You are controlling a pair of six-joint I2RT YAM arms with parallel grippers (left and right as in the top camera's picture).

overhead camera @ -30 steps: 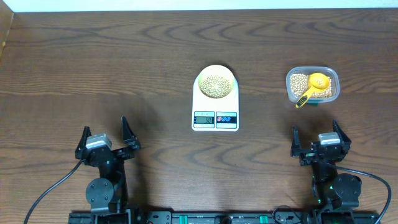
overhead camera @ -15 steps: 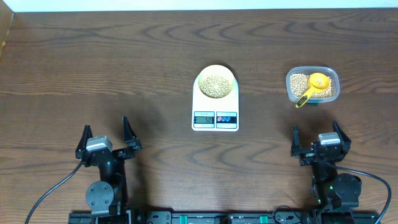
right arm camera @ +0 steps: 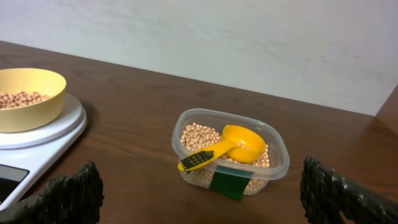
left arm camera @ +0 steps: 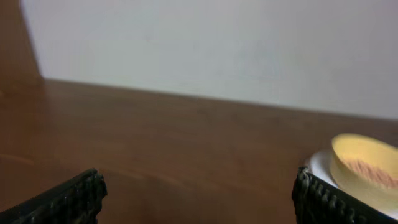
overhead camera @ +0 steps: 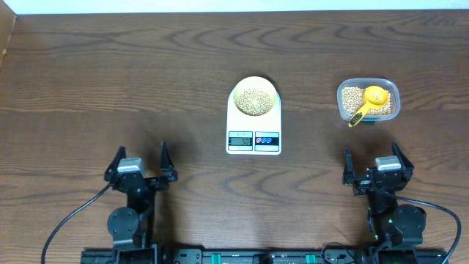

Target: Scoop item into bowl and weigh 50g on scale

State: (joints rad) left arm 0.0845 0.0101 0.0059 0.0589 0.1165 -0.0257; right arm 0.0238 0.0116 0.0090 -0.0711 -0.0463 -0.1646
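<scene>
Jaws spread wide on both sides, nothing between them. Left gripper [overhead camera: 141, 150] sits at the near edge of the table [overhead camera: 110, 73], left of centre, fingers pointing away from the base. Right gripper [overhead camera: 371, 150] sits at the near edge on the right, same attitude, also empty.

Scale [overhead camera: 253, 126] stands mid-table, between the two arms and farther out. Its display [overhead camera: 240, 139] and the red and blue buttons [overhead camera: 267, 139] face the near edge. The display is lit, but its digits are too small to read with certainty.

Bowl [overhead camera: 237, 88], pale yellow, rests on the far end of the scale's platform. Beans [overhead camera: 254, 100] lie heaped in the middle of it, below the rim.

Tub [overhead camera: 339, 99], clear plastic, stands right of the scale and apart from it, straight out from the right gripper. It holds more beans. Scoop [overhead camera: 374, 97], bright yellow, lies in the tub with its cup on the beans and its handle poking over the near-left wall. A green label [right arm camera: 227, 185] shows on the tub's near side.

Left wrist view is blurred: bowl [left arm camera: 367, 155] at far right, finger [left arm camera: 81, 193] low in the frame.
</scene>
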